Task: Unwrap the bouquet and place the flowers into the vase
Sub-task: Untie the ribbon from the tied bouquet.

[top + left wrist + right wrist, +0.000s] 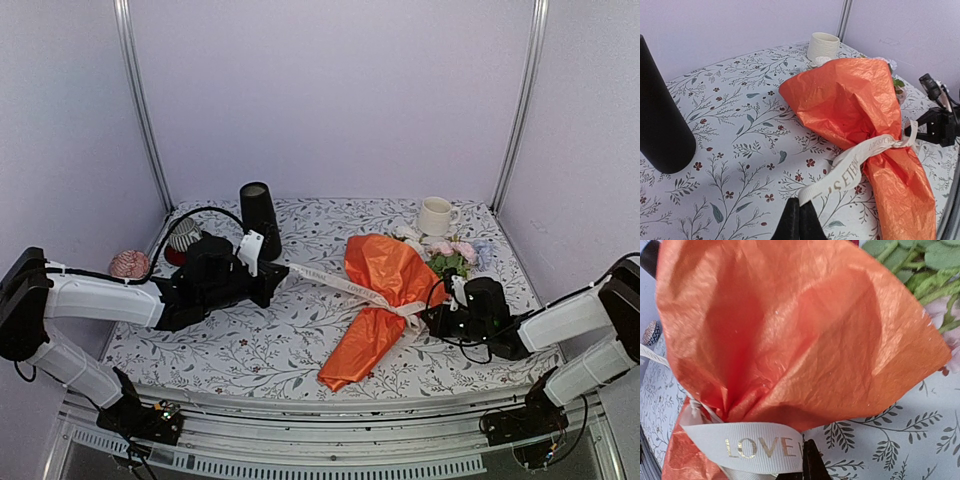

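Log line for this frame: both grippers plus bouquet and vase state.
left gripper: shut on ribbon end | right gripper: shut on ribbon by knot | bouquet: lying, wrapped, tied | vase: upright, apart from bouquet

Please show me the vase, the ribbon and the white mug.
vase (261,215), top external view, on the middle of its black wall.
ribbon (847,167), left wrist view, on the printed stretch before the knot.
white mug (434,217), top external view, on its side.

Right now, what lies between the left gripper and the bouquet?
Only the ribbon, stretched from the shut left gripper to the bouquet, over floral tablecloth; the left wrist view shows it.
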`<move>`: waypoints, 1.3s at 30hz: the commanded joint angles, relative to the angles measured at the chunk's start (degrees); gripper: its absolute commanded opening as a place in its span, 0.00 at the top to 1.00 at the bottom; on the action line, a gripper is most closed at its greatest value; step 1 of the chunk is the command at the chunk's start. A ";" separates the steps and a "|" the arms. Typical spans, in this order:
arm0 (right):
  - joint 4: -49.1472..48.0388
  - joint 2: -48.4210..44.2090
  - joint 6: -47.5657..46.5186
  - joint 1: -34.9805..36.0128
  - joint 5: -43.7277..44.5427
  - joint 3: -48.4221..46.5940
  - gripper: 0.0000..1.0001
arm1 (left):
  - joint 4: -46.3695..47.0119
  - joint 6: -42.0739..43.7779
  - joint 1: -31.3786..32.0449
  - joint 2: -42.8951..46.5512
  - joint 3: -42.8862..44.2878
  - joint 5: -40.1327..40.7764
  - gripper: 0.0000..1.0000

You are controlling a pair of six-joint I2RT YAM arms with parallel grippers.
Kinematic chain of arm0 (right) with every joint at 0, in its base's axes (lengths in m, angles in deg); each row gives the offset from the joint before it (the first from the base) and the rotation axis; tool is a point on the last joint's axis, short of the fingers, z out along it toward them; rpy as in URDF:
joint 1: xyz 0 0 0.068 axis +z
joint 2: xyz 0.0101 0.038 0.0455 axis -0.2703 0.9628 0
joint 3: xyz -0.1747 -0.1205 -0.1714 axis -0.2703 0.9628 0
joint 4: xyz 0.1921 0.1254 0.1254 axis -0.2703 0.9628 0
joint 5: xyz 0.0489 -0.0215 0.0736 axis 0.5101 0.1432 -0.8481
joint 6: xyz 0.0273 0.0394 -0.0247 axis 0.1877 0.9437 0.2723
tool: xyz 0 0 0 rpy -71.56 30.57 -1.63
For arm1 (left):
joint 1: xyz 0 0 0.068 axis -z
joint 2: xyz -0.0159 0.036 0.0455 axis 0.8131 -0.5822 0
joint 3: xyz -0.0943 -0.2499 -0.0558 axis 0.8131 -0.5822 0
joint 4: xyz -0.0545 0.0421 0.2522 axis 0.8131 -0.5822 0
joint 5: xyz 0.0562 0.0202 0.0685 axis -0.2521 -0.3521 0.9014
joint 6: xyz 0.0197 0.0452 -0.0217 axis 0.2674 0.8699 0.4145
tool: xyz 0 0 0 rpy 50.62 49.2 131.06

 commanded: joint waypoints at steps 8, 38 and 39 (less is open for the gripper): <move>9.98 -14.04 -1.26 -0.29 10.22 0.70 0.98 | 0.00 1.00 0.90 -0.66 0.92 1.34 1.00; 26.40 -24.91 -1.71 -0.29 10.76 -12.46 0.98 | 0.10 0.99 1.06 -0.64 0.69 2.14 1.00; 26.31 -26.13 -1.20 -0.29 11.40 -11.13 0.98 | 0.14 0.94 1.08 -0.54 0.73 2.17 1.00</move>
